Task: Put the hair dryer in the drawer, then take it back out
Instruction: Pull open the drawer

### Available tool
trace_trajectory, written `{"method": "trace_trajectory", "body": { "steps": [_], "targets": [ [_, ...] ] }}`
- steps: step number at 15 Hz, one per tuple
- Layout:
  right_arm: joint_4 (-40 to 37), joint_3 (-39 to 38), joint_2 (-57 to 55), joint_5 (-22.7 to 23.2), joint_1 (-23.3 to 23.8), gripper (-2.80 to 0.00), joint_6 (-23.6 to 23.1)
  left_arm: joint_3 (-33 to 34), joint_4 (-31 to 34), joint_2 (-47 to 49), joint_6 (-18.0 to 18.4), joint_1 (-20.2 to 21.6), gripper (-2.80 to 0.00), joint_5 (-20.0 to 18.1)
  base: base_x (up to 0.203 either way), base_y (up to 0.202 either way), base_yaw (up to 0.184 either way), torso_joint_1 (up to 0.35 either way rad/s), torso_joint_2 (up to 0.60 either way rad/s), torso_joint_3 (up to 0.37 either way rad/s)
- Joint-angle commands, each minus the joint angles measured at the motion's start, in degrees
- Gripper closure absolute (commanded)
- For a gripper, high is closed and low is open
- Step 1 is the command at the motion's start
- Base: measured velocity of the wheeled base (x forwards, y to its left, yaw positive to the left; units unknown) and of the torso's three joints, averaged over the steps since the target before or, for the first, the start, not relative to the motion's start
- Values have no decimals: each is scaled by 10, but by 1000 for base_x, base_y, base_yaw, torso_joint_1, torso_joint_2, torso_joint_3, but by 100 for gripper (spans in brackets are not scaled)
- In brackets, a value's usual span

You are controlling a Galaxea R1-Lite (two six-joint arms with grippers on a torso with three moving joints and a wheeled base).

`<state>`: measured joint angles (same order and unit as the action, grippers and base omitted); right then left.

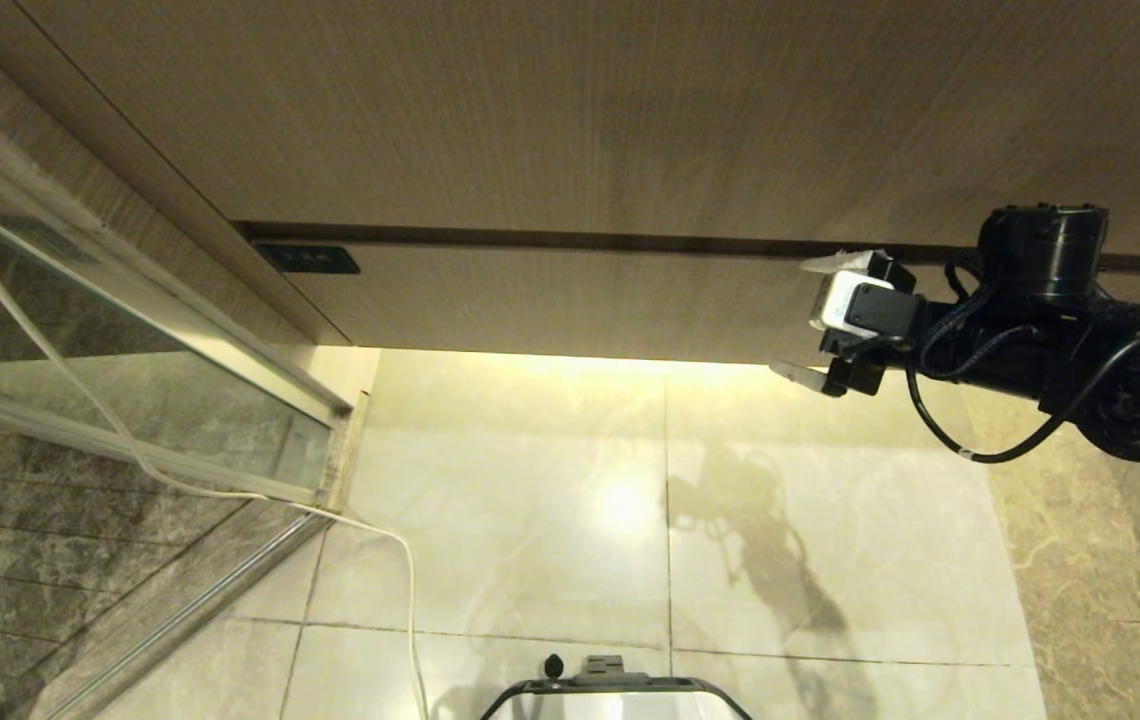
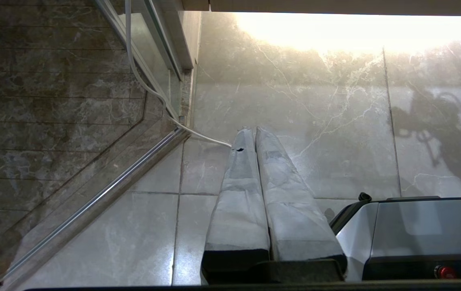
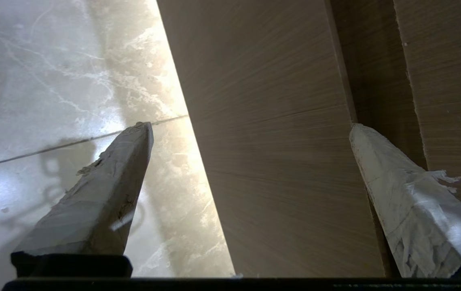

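The drawer (image 1: 580, 300) is the low wood-grain front with a small dark label (image 1: 306, 259), and it is closed. My right gripper (image 1: 810, 318) is open at the drawer's right part, its fingers straddling the front. One finger (image 3: 400, 194) sits at the dark gap above the drawer front (image 3: 279, 161). The other finger (image 3: 109, 190) hangs below the front's lower edge, over the floor. Nothing is between them but the panel. My left gripper (image 2: 250, 131) is shut and empty, parked low over the floor tiles beside my base. The hair dryer is out of view.
A taller plain wood-grain panel (image 1: 570, 110) rises above the drawer. A glass shower door (image 1: 130, 340) with a metal frame stands at the left. A white cable (image 1: 145, 465) trails across it onto the marble floor (image 1: 530, 520). My base (image 1: 615, 695) shows at the near edge.
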<state>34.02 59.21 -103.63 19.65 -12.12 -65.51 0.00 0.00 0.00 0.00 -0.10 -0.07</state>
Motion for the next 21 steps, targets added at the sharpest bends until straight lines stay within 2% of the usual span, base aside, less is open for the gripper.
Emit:
{"method": "trace_trajectory", "body": {
  "steps": [1,3,16,21],
  "targets": [
    [22,0,-10,2,1,-280,-1,1,0,0,-1,0,0,0,0,0,0,0,0,0],
    [35,-1,-13,2,1,-280,16,1,0,0,-1,0,0,0,0,0,0,0,0,0],
    [34,23,-40,-15,7,-280,17,1,0,0,-1,0,0,0,0,0,0,0,0,0],
    [30,-39,21,-17,7,-280,16,1,0,0,-1,0,0,0,0,0,0,0,0,0]
  ]
}}
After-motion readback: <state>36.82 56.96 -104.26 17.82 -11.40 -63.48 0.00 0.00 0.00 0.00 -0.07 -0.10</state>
